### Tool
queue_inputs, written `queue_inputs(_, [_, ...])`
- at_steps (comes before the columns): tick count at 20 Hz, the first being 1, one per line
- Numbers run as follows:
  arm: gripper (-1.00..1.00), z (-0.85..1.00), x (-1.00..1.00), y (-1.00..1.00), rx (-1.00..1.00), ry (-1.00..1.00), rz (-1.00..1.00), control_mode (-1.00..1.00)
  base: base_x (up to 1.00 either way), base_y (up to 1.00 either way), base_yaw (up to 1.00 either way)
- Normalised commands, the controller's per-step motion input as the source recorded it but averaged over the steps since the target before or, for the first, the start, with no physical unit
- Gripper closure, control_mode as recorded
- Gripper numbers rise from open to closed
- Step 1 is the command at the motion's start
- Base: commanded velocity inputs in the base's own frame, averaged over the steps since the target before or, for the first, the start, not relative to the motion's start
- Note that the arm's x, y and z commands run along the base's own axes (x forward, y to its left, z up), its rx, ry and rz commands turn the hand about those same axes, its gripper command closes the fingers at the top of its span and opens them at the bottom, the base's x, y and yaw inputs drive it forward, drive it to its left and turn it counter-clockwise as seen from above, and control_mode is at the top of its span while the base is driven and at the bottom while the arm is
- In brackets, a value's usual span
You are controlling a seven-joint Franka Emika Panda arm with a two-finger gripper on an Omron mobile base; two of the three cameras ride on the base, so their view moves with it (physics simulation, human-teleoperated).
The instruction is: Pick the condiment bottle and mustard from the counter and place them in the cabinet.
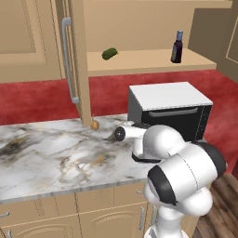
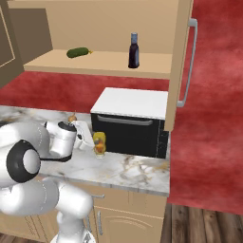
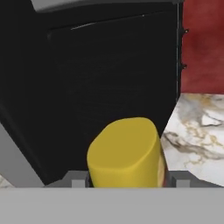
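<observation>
While the two fingertips (image 3: 79, 180) are sitting tight against either side of the mustard (image 3: 126, 153) in the hand view, the gripper (image 3: 127, 181) is looking closed partway onto the yellow bottle, jaws just as wide as its body. That close-up is also showing the black microwave (image 3: 87, 78) front right behind the bottle and a patch of marble counter (image 3: 201, 135) off to one side.

From the right base view the mustard (image 2: 99, 144) is standing upright on the counter (image 2: 137, 171) just in front of the microwave (image 2: 130, 121), with the white hand reaching in from the left. The left base view is hiding all that behind the arm, but it's giving a good look at the open cabinet (image 1: 148, 60): the condiment bottle (image 1: 176, 47) is standing upright on its shelf, well apart from a little green pickle thing (image 1: 109, 54), and the door's grey bar handle (image 1: 69, 60) is hanging to the left.
</observation>
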Motion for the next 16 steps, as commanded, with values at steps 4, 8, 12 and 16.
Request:
queue_inputs(4, [1.00, 0.07, -0.02, -0.16, 0.00, -0.06, -0.01, -1.00, 0.00, 0.00, 0.00])
queue_inputs(8, [1.00, 0.36, -0.16, -0.01, 0.00, -0.09, 0.00, -1.00, 0.00, 0.00, 0.00])
queue_inputs(12, [1.00, 0.52, -0.33, 0.00, 0.00, -0.11, 0.07, -1.00, 0.00, 0.00, 0.00])
queue_inputs(16, [1.00, 0.36, -0.18, 0.00, 0.00, -0.07, 0.18, -1.00, 0.00, 0.00, 0.00])
